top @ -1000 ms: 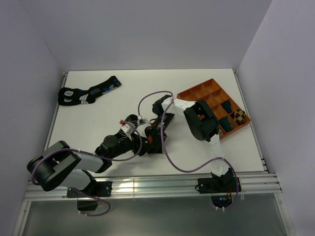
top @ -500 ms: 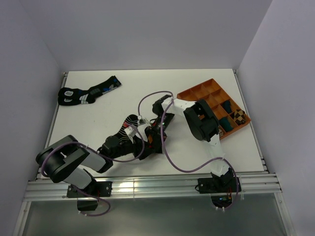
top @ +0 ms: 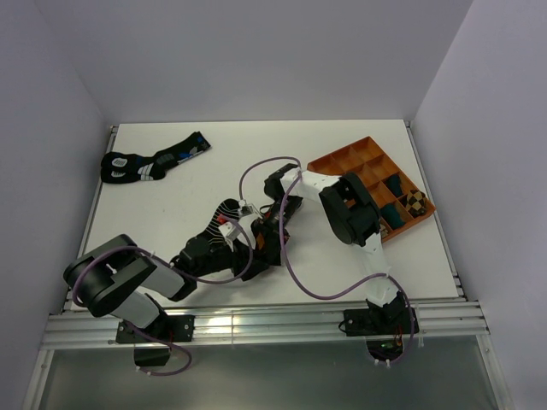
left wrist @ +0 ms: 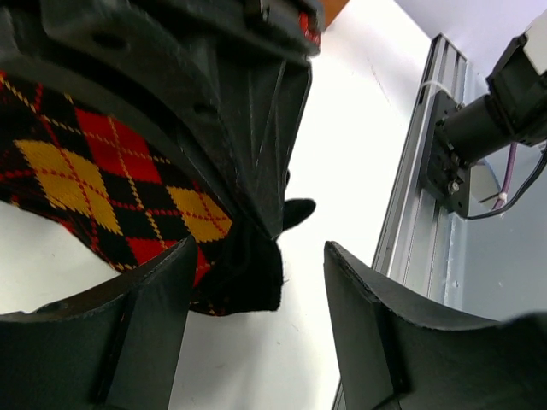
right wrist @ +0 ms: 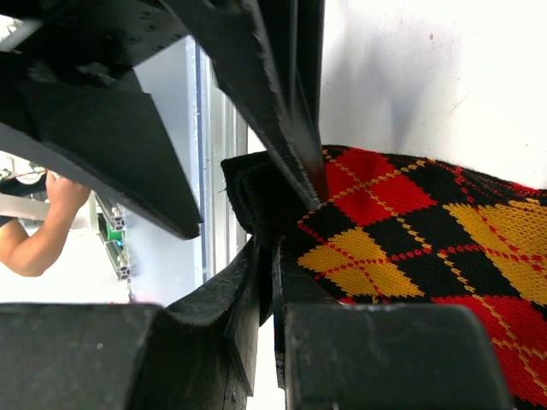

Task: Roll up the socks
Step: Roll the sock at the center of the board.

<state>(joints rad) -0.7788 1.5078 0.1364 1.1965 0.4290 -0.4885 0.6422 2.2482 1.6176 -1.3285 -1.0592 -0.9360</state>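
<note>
The long black sock with red and orange argyle diamonds (top: 259, 242) lies mid-table under both wrists. It fills the left of the left wrist view (left wrist: 102, 179) and the right of the right wrist view (right wrist: 410, 231). My right gripper (top: 275, 229) is shut on the sock's black end (right wrist: 273, 256). My left gripper (top: 255, 245) is open, its jaws spread wide (left wrist: 261, 252), with that black end just inside its left finger (left wrist: 145, 325). The short black ankle sock with thin white stripes (top: 224, 207) lies beside the left wrist, partly hidden by it.
An orange divided tray (top: 342, 162) stands at the right, holding dark rolled socks and a brown-checked bundle (top: 414, 202). Black socks with blue and white marks (top: 149, 162) lie at the far left. An aluminium rail (left wrist: 419, 213) runs along the near table edge.
The left arm has swung its elbow right and its wrist has closed in a little on the argyle sock. The right gripper has stayed shut on the sock's end.
</note>
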